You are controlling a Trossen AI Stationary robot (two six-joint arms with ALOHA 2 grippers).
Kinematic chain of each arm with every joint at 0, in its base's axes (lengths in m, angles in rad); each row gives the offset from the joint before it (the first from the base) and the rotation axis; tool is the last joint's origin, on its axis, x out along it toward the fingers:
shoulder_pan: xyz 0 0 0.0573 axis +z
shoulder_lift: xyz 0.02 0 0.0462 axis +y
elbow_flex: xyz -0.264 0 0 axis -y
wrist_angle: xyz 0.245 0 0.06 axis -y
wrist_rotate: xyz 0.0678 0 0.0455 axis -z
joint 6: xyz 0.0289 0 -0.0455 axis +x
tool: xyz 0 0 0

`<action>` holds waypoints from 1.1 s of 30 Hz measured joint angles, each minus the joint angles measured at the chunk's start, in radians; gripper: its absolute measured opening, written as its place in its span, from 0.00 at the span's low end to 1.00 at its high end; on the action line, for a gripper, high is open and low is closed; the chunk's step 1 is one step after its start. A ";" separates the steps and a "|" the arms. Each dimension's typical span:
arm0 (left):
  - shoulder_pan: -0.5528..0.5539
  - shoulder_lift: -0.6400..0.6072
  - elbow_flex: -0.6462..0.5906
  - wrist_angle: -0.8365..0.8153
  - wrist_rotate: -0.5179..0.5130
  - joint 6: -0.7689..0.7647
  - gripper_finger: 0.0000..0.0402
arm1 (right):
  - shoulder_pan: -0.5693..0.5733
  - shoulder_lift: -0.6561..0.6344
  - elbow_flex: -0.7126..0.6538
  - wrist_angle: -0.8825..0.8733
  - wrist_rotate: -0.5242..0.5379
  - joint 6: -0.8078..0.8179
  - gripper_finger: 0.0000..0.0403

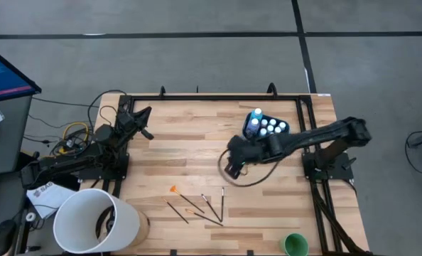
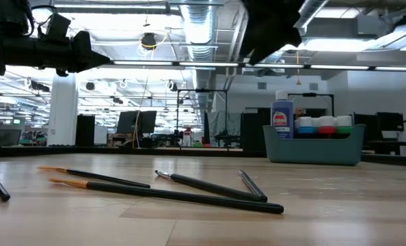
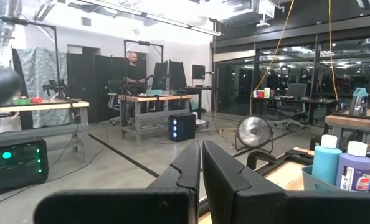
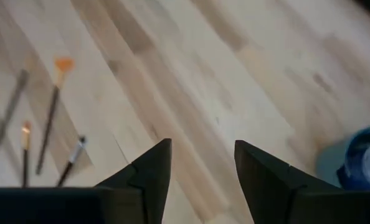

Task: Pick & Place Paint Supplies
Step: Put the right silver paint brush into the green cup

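Bright overhead light, blurred wrist view

The room is big, with a gray floor (image 1: pixel 197 18) marked by dark lines. A wooden table (image 1: pixel 190 142) stands in the middle. Beside the table, a blue screen (image 1: pixel 5 75) glows on a dark desk. Far behind the table, pipes (image 2: pixel 196 27) and long lights (image 2: pixel 107 8) hang from the ceiling. A round fan (image 3: pixel 254 132) sits on the floor. Near the fan, a person (image 3: pixel 133 68) stands at a workbench (image 3: pixel 154 99). Behind the fan are glass walls (image 3: pixel 278 68). A box with green lights (image 3: pixel 14 158) sits well apart from the fan.
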 joint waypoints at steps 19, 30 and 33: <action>0.000 0.000 0.000 0.000 0.000 0.000 0.02 | 0.040 0.390 0.158 -0.062 -0.231 0.577 0.60; 0.000 0.000 0.000 0.003 0.000 0.000 0.02 | 0.070 0.463 0.157 0.033 -0.299 0.736 0.59; 0.000 0.000 0.000 0.005 0.000 0.000 0.02 | 0.070 0.472 0.158 0.039 -0.298 0.767 0.59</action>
